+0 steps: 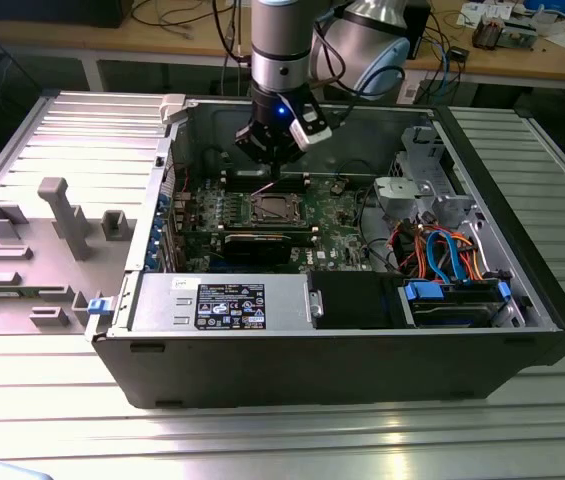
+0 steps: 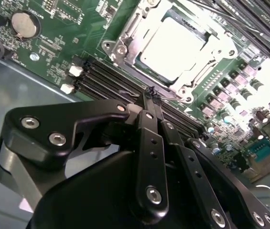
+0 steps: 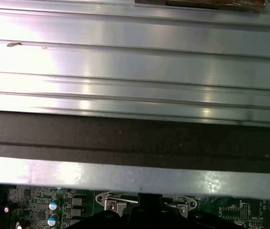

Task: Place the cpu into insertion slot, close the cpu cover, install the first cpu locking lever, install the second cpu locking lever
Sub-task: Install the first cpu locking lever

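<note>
The cpu [image 2: 173,45] lies flat in the insertion slot [image 1: 272,208] on the green board, its silver top showing through the window of the cpu cover [image 2: 214,46]. The cover lies down around the chip. My gripper [image 2: 150,94] hangs just above the slot's edge on the memory-slot side, with both black fingers pressed together, so it is shut. A thin wire lever [image 2: 125,90] runs beside the fingertips; I cannot tell whether they pinch it. In the exterior view the gripper [image 1: 274,168] hovers over the far rim of the slot.
The open computer case [image 1: 362,350] lies on a ridged metal table [image 1: 552,160]. Long memory slots [image 2: 106,76] flank the socket. A black expansion card [image 1: 267,243], power supply [image 1: 222,300] and drive bay with coloured cables [image 1: 452,260] fill the near side. Grey fixtures [image 1: 67,215] stand at the exterior view's left.
</note>
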Robot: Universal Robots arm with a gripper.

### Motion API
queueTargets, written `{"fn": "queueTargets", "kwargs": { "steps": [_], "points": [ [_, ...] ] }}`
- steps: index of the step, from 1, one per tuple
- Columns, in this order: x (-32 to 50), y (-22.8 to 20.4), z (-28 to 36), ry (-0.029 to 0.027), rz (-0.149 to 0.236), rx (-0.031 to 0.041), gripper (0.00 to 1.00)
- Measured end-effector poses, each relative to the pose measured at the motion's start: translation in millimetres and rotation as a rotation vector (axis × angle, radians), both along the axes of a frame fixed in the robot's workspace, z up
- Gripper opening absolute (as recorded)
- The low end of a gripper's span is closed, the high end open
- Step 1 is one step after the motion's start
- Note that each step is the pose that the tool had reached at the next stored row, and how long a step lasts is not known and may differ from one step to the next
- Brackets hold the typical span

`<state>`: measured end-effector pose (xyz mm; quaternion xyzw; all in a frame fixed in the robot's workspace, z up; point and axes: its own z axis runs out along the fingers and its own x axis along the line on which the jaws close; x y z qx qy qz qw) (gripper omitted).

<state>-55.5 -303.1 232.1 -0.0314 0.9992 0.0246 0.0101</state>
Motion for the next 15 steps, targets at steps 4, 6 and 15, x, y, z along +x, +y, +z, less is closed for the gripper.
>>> {"fn": "queueTargets", "kwargs": {
  "steps": [4, 6, 15],
  "points": [
    [4.8, 0.8, -2.4, 0.0002, 0.000, -0.0001, 0.11],
    [6.4, 0.9, -3.9, 0.0001, 0.000, 0.0000, 0.11],
    [12.2, 0.9, -10.9, 0.0003, -0.010, 0.0002, 0.11]
  ]
}}
